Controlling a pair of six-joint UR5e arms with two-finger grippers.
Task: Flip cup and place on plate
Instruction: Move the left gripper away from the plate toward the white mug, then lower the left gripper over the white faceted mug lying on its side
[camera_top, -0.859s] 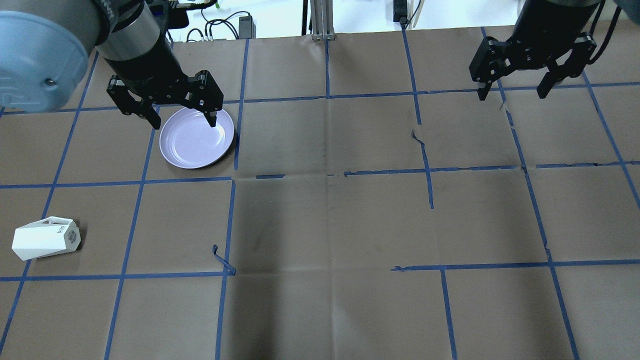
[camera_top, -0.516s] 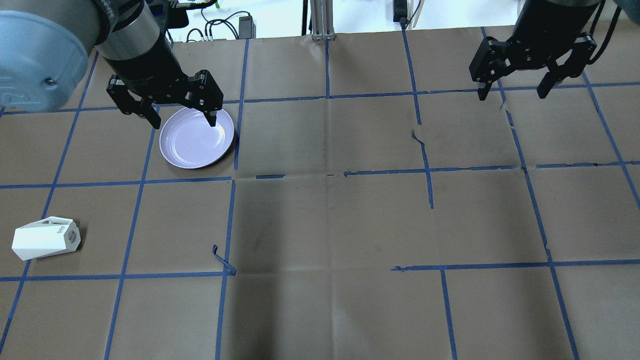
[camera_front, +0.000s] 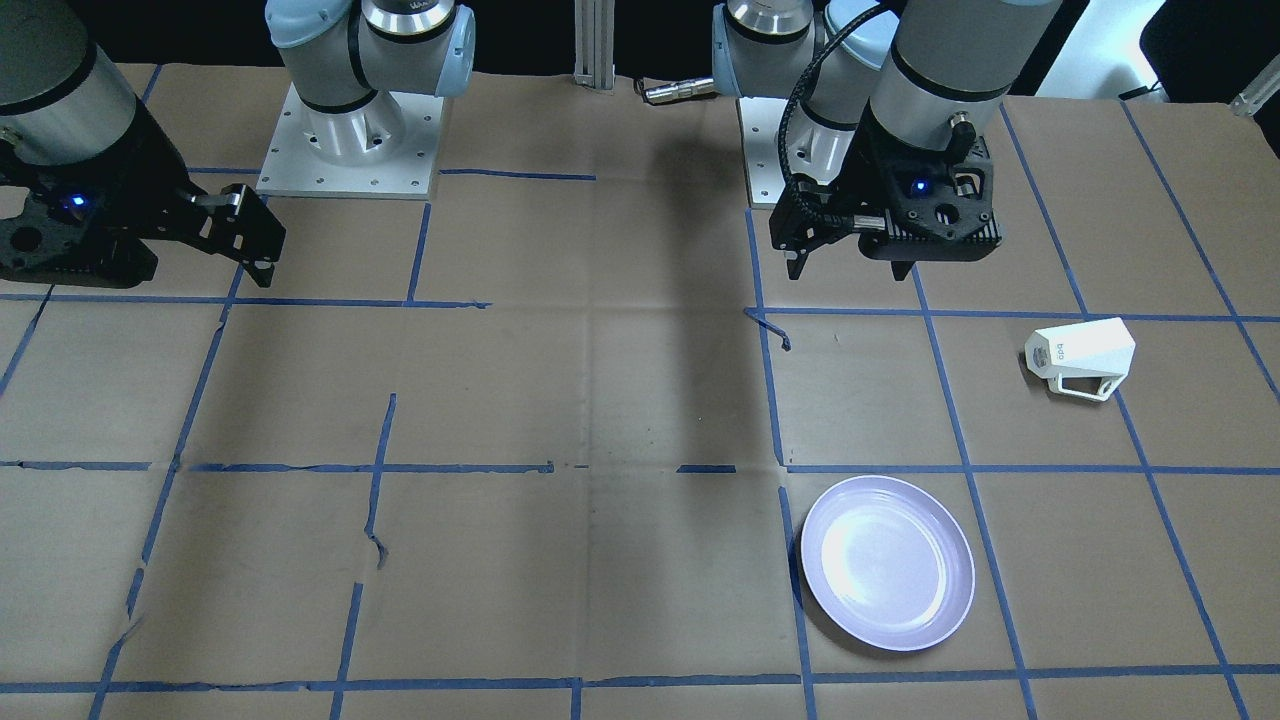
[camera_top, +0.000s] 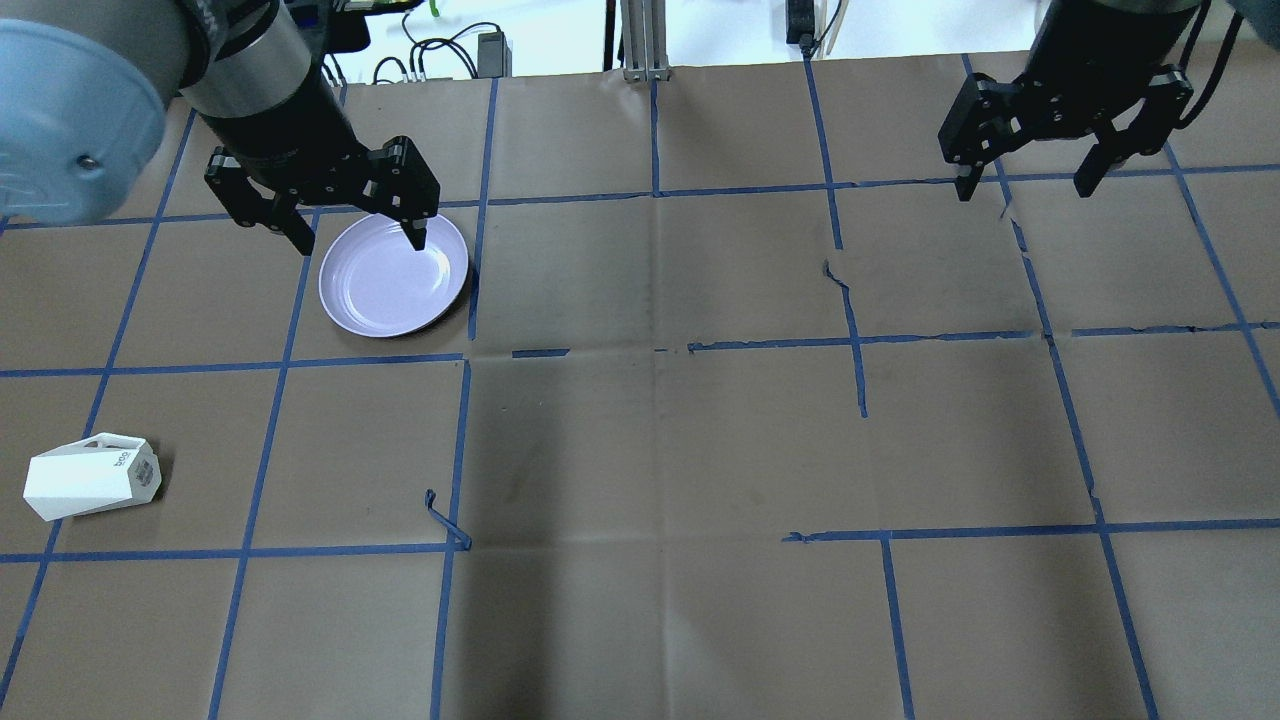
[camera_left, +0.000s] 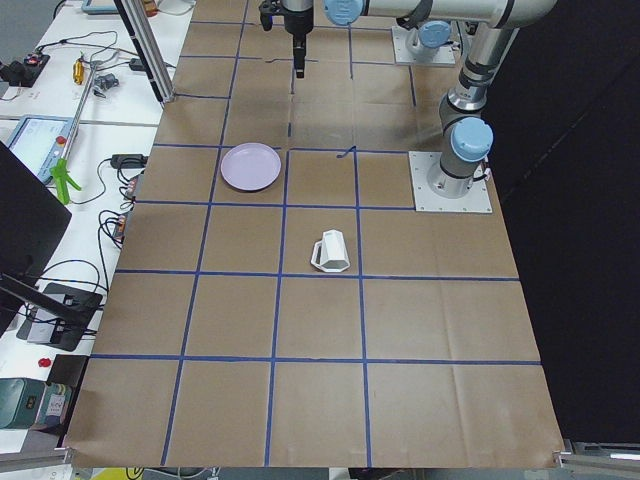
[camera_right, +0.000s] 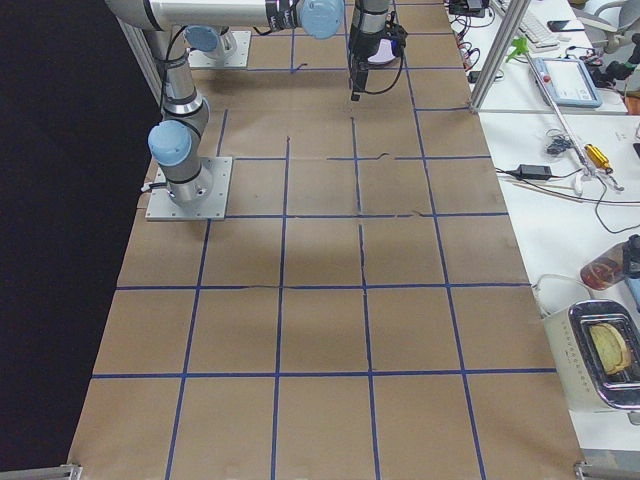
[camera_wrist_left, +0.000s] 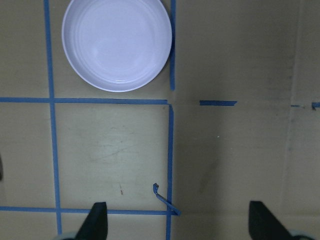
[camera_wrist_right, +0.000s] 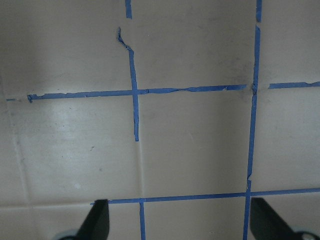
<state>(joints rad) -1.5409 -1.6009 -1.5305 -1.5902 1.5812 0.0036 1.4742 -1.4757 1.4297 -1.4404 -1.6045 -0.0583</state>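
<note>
Small white faceted cup (camera_top: 92, 477) with the angular open handle: tipped on its side on the brown paper-covered table (camera_top: 640, 450), near the overhead view's left edge, touched by nothing. Round glossy lavender-white plate (camera_top: 393, 278) well apart from it, flat on the paper, farther from the robot. Black two-finger left gripper (camera_top: 360, 245) raised above the table near the plate, jaws spread wide, holding nothing. Right gripper (camera_top: 1023, 190) far across the table, likewise released and empty.

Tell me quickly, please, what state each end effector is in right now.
Left end effector: open, holding nothing.
Right end effector: open, holding nothing.
</note>
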